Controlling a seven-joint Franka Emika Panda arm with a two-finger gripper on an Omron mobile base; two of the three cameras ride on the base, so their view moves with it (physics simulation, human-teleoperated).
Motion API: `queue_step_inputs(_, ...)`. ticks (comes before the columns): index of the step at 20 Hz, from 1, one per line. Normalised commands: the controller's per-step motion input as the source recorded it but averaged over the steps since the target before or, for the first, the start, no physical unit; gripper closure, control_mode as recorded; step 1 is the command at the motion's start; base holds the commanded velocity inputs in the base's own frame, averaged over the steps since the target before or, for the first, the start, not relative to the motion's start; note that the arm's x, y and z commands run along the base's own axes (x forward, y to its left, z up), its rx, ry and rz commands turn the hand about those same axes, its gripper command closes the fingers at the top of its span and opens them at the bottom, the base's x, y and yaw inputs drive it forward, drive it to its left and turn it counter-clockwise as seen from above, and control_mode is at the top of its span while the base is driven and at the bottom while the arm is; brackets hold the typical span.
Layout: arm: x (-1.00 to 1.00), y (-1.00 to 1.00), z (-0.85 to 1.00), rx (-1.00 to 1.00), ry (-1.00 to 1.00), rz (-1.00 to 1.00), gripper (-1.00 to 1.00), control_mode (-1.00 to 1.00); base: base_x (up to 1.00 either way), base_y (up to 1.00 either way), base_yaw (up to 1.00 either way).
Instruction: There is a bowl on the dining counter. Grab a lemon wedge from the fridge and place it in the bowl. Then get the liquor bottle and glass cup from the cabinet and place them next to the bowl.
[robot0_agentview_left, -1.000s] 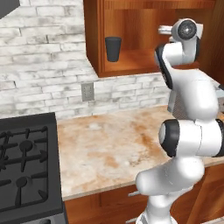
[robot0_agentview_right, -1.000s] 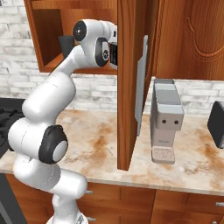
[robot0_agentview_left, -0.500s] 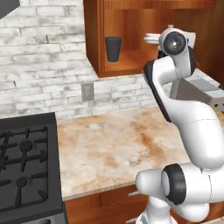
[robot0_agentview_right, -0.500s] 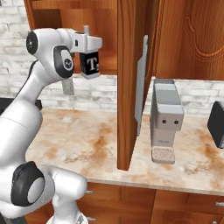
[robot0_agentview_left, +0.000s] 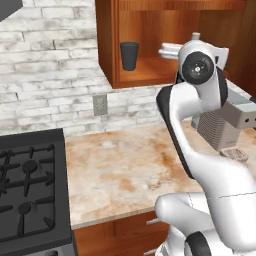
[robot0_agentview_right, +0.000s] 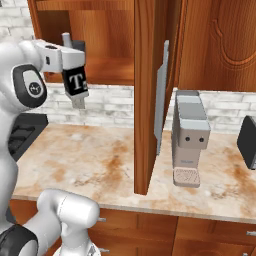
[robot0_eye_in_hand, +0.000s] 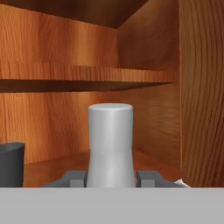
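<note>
From my base cams: dark glass cup (robot0_agentview_left: 129, 55) sits on the open wooden wall cabinet's (robot0_agentview_left: 107, 45) bottom shelf, above the marble counter (robot0_agentview_left: 120, 170). Black stove (robot0_agentview_left: 27, 200) left of counter; grey coffee machine (robot0_agentview_right: 189, 137) on it, right of cabinet door.

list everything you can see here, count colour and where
liquor bottle: 1, grey neck with dark labelled body, held in the air in front of the open cabinet
glass cup: 1, dark, upright on the lower cabinet shelf
cabinet: 1, brown wood, on the wall above the counter, door open
counter: 1, mottled beige stone, below the cabinet
stove: 1, black, left of the counter
coffee machine: 1, grey, on the counter right of the open door
wall outlet: 1, grey, on the white brick wall
tool: 1, dark fingers, shut on the bottle's neck
</note>
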Motion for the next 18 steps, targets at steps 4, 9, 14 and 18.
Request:
queue_step_inputs(4, -1.00, -0.12, 0.27, 0.15, -0.05, -0.06, 1.00, -1.00, 0.00, 0.00, 0.00)
queue_step_inputs(9, -0.98, -0.20, 0.16, 0.11, -0.11, -0.06, 1.00, -1.00, 0.00, 0.00, 0.00)
queue_step_inputs(14, -0.85, -0.13, 0.07, 0.04, -0.16, -0.07, 1.00, -1.00, 0.00, 0.00, 0.00)
queue_step_inputs(18, -0.62, 0.01, 0.00, 0.00, -0.18, -0.06, 1.00, -1.00, 0.00, 0.00, 0.00)
